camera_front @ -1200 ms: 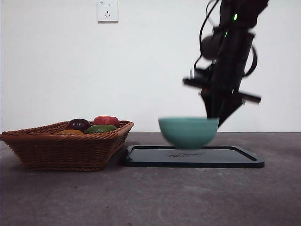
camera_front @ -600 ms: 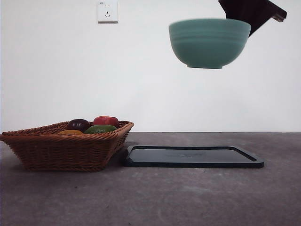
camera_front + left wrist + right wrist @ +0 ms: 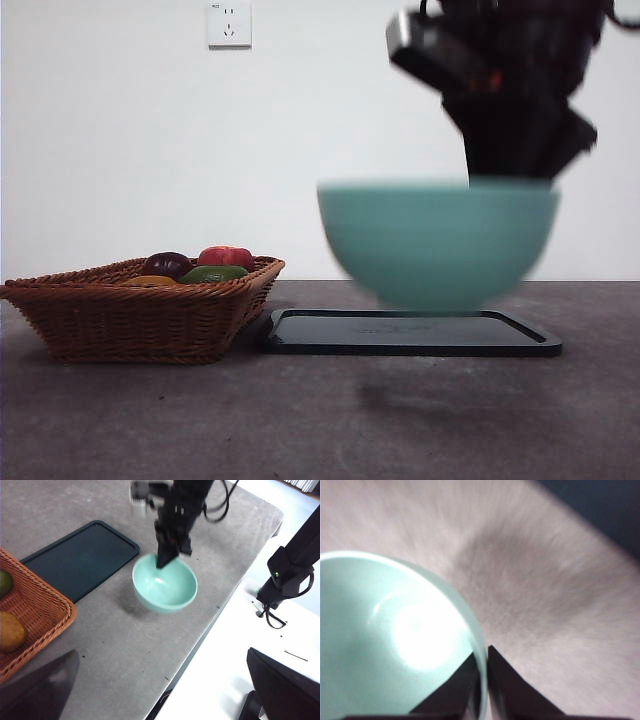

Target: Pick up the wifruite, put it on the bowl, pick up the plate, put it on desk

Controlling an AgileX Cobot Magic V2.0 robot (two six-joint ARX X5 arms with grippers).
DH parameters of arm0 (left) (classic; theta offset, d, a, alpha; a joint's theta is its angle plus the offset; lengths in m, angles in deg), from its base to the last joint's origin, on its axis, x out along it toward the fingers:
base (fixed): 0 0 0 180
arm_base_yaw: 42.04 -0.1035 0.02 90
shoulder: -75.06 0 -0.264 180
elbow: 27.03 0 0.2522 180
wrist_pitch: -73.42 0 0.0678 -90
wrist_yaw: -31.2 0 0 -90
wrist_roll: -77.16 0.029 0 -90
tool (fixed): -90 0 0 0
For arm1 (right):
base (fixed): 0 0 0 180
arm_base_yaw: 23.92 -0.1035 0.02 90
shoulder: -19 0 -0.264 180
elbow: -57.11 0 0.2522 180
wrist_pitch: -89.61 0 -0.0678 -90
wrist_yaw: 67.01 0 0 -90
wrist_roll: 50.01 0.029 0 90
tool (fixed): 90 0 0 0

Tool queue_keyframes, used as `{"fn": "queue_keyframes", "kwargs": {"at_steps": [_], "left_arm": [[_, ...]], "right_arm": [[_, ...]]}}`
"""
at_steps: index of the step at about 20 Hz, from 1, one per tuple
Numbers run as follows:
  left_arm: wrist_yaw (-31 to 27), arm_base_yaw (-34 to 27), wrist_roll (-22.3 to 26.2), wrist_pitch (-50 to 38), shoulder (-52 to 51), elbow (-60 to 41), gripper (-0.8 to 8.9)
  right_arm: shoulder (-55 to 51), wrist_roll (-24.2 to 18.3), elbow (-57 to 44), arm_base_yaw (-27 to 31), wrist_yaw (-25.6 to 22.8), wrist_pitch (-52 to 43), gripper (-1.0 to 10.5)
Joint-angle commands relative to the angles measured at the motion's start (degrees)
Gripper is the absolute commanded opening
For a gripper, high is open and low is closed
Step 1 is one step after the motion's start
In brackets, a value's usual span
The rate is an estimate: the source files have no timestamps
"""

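My right gripper (image 3: 481, 652) is shut on the rim of the mint-teal bowl (image 3: 385, 640), one jaw inside and one outside. It holds the empty bowl (image 3: 437, 245) low over the desk (image 3: 300, 420), in front of the dark plate (image 3: 410, 332); the bowl is blurred. In the left wrist view the right gripper (image 3: 165, 560) stands on the bowl (image 3: 165, 584) beside the plate (image 3: 80, 557). The orange-brown wifruite (image 3: 10, 630) lies in the wicker basket (image 3: 45, 615). My left gripper (image 3: 161, 652) is open and empty, high above the table's near edge.
The basket (image 3: 140, 310) stands left of the plate and holds a dark purple fruit (image 3: 166, 264), a red fruit (image 3: 226, 256) and a green fruit (image 3: 213, 273). The table's edge (image 3: 210, 625) runs close to the bowl. A wall socket (image 3: 229, 23) is behind.
The bowl went up off the plate, high into the air, and has now come down lower and nearer the front camera, in front of the plate. The plate is now bare.
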Motion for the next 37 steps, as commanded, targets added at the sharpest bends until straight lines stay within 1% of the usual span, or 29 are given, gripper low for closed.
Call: {"fn": "queue_keyframes", "kwargs": {"at_steps": [1,5,7,14,19,20,23,24,27,29,30,31,33,37], "left_arm": [[0.33,0.35,0.22,-0.52,0.20,0.61,6.25],[0.33,0.35,0.22,-0.63,0.20,0.61,6.25],[0.33,0.35,0.24,-0.72,0.20,0.61,6.25],[0.33,0.35,0.24,-0.85,0.20,0.61,6.25],[0.33,0.35,0.22,-0.87,0.20,0.61,6.25],[0.33,0.35,0.22,-0.87,0.20,0.61,6.25],[0.33,0.35,0.22,-0.85,0.20,0.61,6.25],[0.33,0.35,0.22,-0.83,0.20,0.61,6.25],[0.33,0.35,0.24,-0.72,0.20,0.61,6.25],[0.33,0.35,0.24,-0.52,0.20,0.61,6.25],[0.33,0.35,0.24,-0.42,0.20,0.61,6.25],[0.33,0.35,0.24,-0.48,0.20,0.61,6.25],[0.33,0.35,0.26,-0.50,0.20,0.61,6.25],[0.33,0.35,0.24,-0.50,0.20,0.61,6.25]], "right_arm": [[0.70,2.93,-3.80,-0.90,0.04,-5.97,0.1],[0.70,6.14,-10.71,-1.07,0.24,-14.21,0.1],[0.70,6.67,-12.39,-1.07,0.22,-16.09,0.1],[0.70,6.84,-12.83,-1.07,0.09,-17.14,0.1],[0.70,6.49,-12.83,-1.07,0.04,-15.76,0.2],[0.70,6.47,-12.83,-1.07,0.04,-15.78,0.4],[0.70,6.47,-12.83,-1.03,0.02,-15.91,2.6],[0.70,6.36,-12.83,-1.01,-0.02,-15.98,3.1],[0.31,6.34,-12.35,-0.79,0.00,-15.89,4.2],[-1.75,6.34,-11.50,-0.81,0.00,-15.39,5.5],[-3.17,6.36,-10.84,-0.81,0.04,-14.47,5.9],[-5.20,6.21,-9.92,-0.81,0.02,-12.66,6.0],[-9.81,5.49,-8.00,-0.81,0.00,-8.28,6.0],[-22.10,5.05,-4.33,-0.81,0.00,0.98,6.0]]}}
